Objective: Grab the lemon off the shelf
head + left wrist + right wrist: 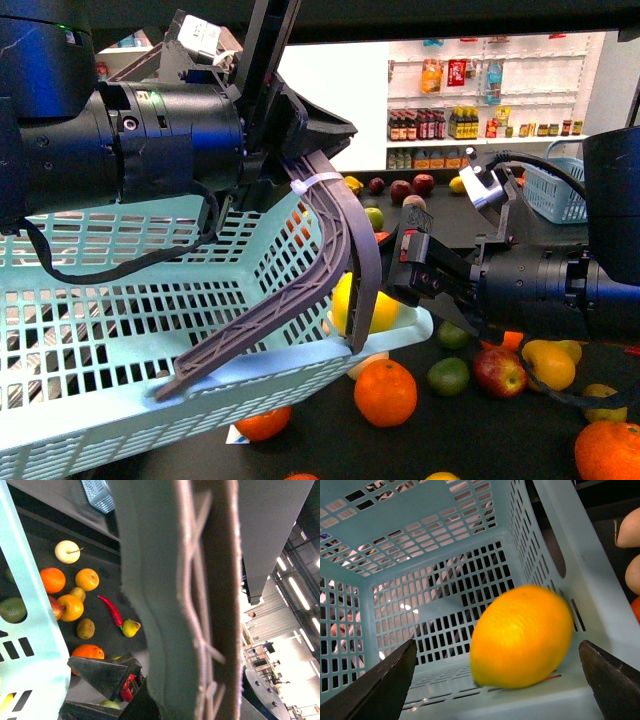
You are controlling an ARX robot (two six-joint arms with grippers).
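**Lemon between spread right jaws, over basket**

Obs. 1: right wrist view. The lemon (522, 637) lies between the two fingers of the right gripper (497, 645), with a clear gap to each finger (385, 680). Jaws stand spread and grip nothing. The lemon's outline is slightly blurred, so I cannot tell whether it rests on the floor of the basket (445, 530) or is just above it. Mint lattice walls lie beyond the fingertips on every side.

Obs. 2: front view. This view gives the outside of the same spot. The right gripper (400, 278) points at the near corner of the basket (120, 300), and the lemon (368, 305) shows just ahead of its fingertips, at the rim and behind the basket handle (335, 250). Finger spacing cannot be read from this angle.

Obs. 3: left gripper (315, 135). It appears clenched on the top of the grey basket handle, with the basket hanging tilted below it. In the left wrist view the basket handle (180, 605) fills the frame and the fingers are not seen.

Obs. 4: surroundings. Below the right gripper, on the black shelf (330, 430), lie an orange (385, 392), a lime (448, 375) and an apple (499, 370). The left wrist view shows a red chili (111, 610) on the shelf (100, 635).
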